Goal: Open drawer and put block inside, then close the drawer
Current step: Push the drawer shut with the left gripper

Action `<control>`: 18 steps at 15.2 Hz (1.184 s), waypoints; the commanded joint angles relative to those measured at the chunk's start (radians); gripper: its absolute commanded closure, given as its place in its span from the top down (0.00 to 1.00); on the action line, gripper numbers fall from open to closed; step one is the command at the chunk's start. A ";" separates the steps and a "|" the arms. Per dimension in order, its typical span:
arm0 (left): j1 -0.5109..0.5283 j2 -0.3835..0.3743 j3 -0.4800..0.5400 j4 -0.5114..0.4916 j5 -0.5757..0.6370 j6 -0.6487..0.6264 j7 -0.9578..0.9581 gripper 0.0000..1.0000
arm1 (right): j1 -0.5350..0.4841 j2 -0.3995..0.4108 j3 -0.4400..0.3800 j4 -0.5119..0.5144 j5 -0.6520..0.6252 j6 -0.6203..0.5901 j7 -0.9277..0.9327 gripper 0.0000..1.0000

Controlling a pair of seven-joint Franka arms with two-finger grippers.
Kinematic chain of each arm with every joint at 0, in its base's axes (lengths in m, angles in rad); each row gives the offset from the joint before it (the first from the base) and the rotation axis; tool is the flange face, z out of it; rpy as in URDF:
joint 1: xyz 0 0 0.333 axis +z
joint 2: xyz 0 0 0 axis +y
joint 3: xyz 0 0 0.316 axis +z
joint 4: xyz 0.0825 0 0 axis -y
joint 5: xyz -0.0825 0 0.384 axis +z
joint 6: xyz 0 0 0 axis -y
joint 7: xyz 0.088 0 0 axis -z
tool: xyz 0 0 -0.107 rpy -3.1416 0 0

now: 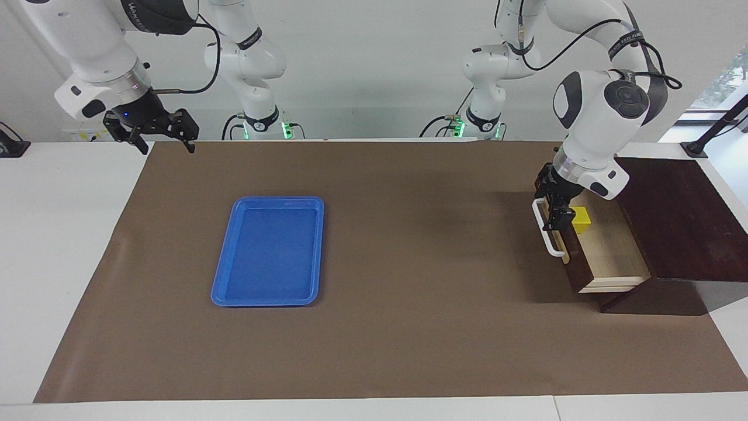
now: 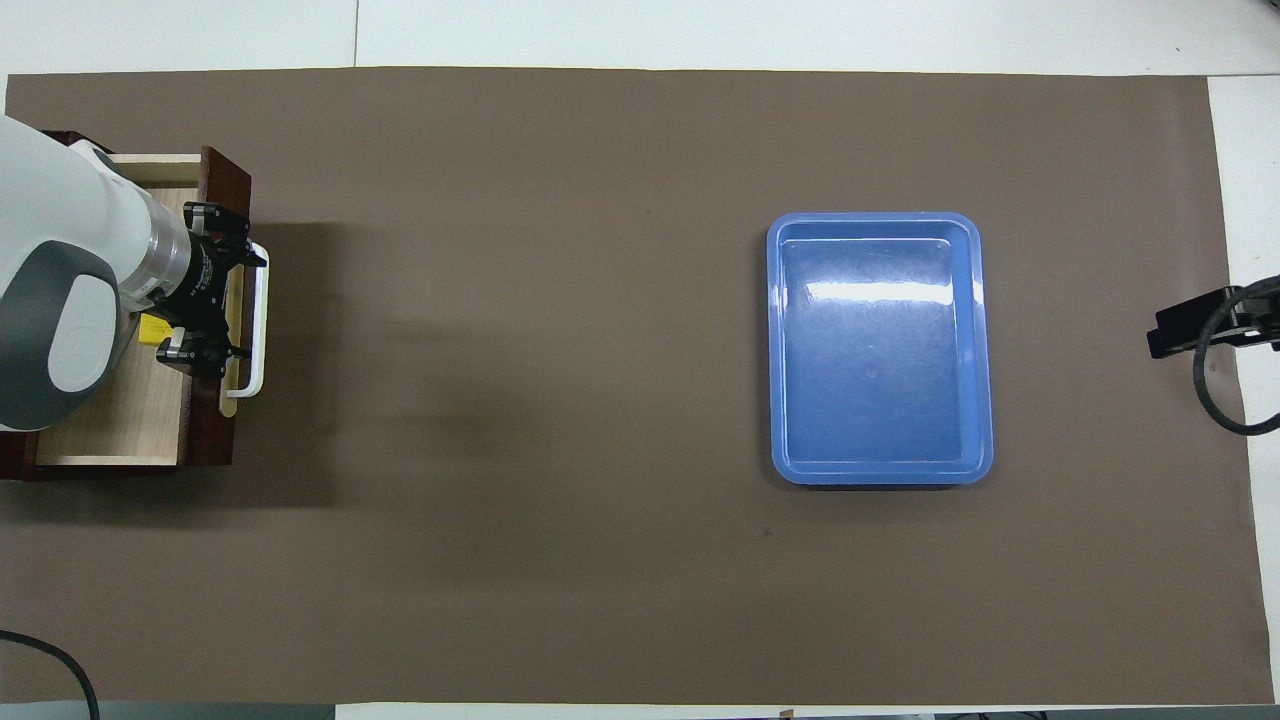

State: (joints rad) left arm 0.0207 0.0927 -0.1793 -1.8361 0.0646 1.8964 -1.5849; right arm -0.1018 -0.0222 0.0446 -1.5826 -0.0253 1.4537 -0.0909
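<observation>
The dark brown drawer (image 1: 613, 257) stands pulled open at the left arm's end of the table, its pale wood inside showing; it also shows in the overhead view (image 2: 150, 420). The yellow block (image 1: 581, 220) lies inside it, near the front panel, partly hidden by the arm in the overhead view (image 2: 150, 328). My left gripper (image 1: 556, 213) is open and empty, low over the drawer's front panel beside the white handle (image 1: 548, 237); in the overhead view the left gripper (image 2: 243, 303) stands by the handle (image 2: 258, 330). My right gripper (image 1: 165, 140) is open and waits raised over the table's edge at the right arm's end.
The dark cabinet (image 1: 684, 222) that houses the drawer stands at the table's edge at the left arm's end. A flat blue tray (image 1: 272, 251) lies on the brown mat toward the right arm's end, also seen in the overhead view (image 2: 880, 345).
</observation>
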 commanded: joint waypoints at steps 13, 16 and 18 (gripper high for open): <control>0.021 -0.037 0.020 -0.124 0.144 0.136 0.006 1.00 | -0.002 -0.007 0.001 -0.005 0.002 -0.013 0.010 1.00; 0.034 -0.037 0.021 -0.126 0.190 0.139 0.042 1.00 | -0.004 -0.007 0.001 -0.005 0.002 -0.013 0.010 1.00; 0.051 -0.037 0.021 -0.126 0.192 0.139 0.066 1.00 | -0.003 -0.007 0.001 -0.005 0.002 -0.013 0.010 1.00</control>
State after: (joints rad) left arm 0.0360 0.0827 -0.1644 -1.9237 0.2146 1.9966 -1.5725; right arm -0.0992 -0.0222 0.0437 -1.5831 -0.0253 1.4498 -0.0909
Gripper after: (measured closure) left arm 0.000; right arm 0.000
